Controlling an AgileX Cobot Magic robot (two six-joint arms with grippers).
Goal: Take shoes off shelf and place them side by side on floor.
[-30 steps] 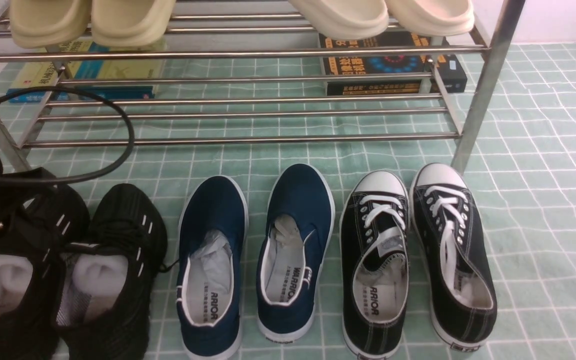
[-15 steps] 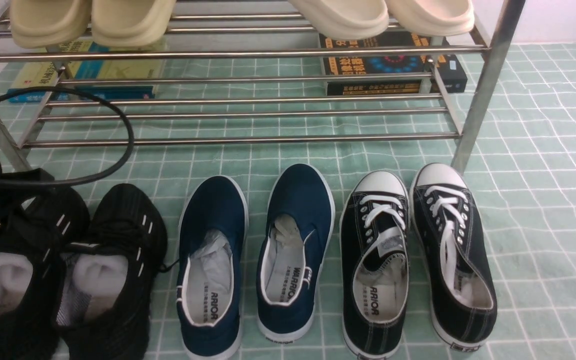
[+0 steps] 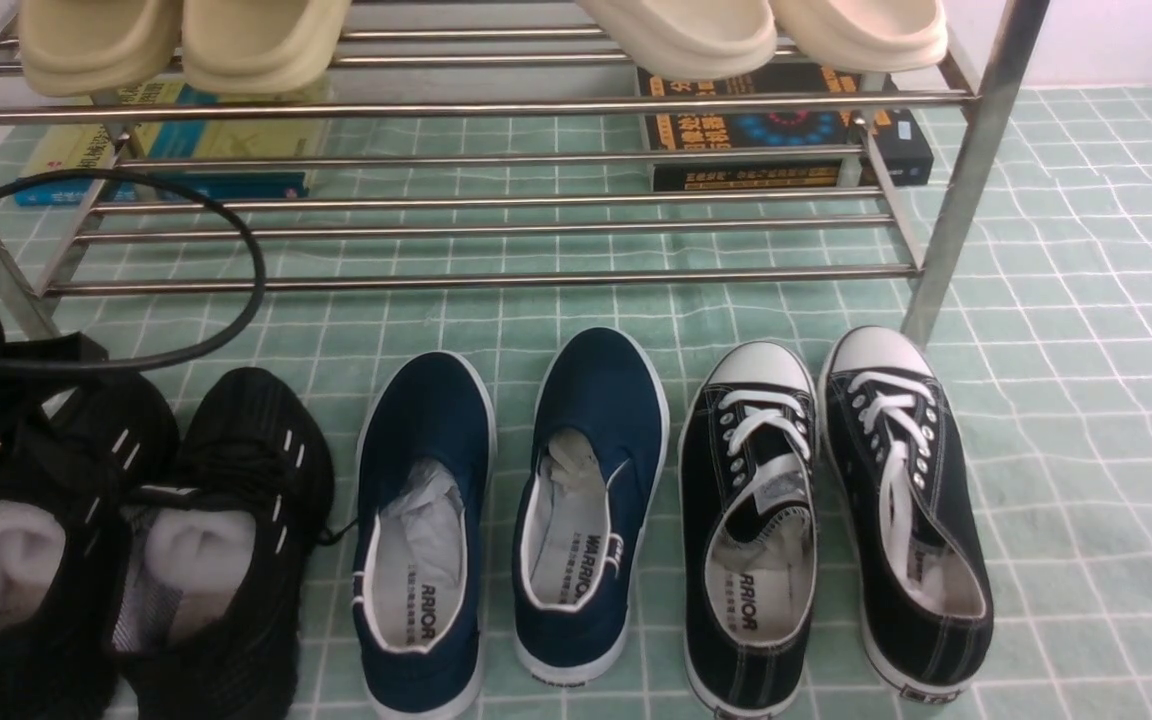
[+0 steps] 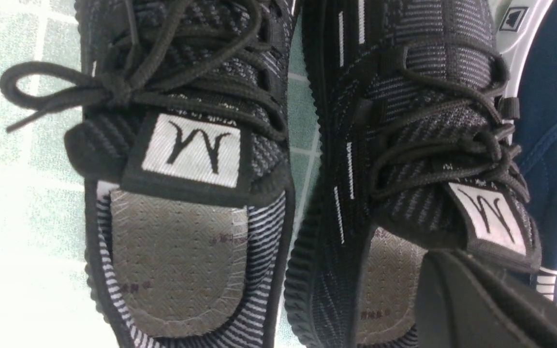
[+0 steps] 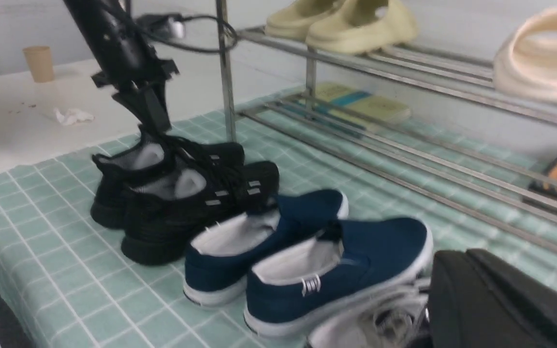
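Navy shoes (image 3: pixel 601 400) sit paired on the floor (image 3: pixel 1086 400) before the shelf (image 3: pixel 496 275), so placing looks finished. Closed and empty, the left claw (image 5: pixel 155 121) and right claw (image 5: pixel 491 299) need only withdraw.

left: pair of black mesh lace-up trainers (image 3: pixel 236 470), white stuffing inside | right: pair of black canvas lace-up sneakers with white toe caps (image 3: pixel 751 520) | high up: pale yellow-green foam slides (image 3: pixel 256 40), cream foam slides (image 3: pixel 686 35) | beneath those: yellow-and-blue books (image 3: pixel 186 150), black book with orange lettering (image 3: pixel 786 130) | off aside: brown paper cup (image 5: pixel 39 63), crumpled white tissue (image 5: pixel 73 116)
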